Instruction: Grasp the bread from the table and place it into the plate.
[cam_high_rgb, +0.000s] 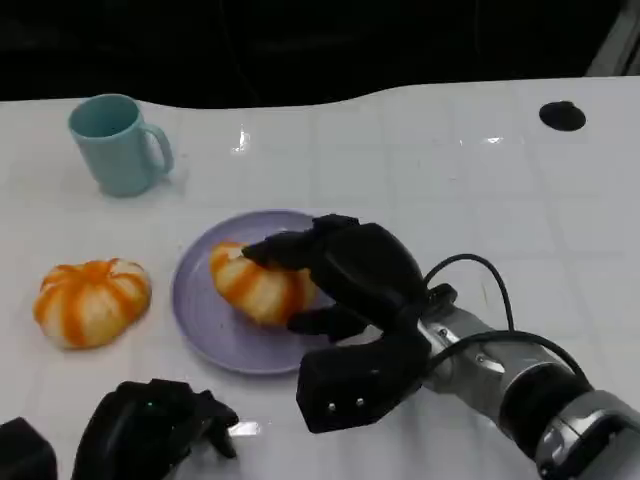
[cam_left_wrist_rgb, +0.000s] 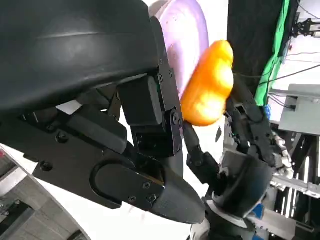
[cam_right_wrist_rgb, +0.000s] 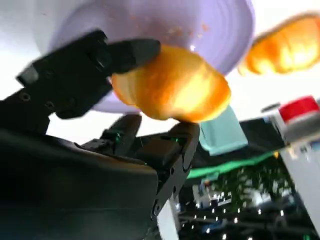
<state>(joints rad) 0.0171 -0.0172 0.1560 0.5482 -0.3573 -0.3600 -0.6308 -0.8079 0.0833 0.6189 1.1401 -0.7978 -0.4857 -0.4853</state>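
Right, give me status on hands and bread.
Right hand grips bread over the purple plate. Left hand low by the table's near edge, holding nothing. Second bread on table left of plate. Nothing in the way.

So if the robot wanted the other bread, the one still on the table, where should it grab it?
Probably from above, fingers closing across its round sides. That bread is a low, ribbed dome lying flat on the table, left of the plate, with open space around it. The left hand is nearest; the right hand already holds a bread over the plate.
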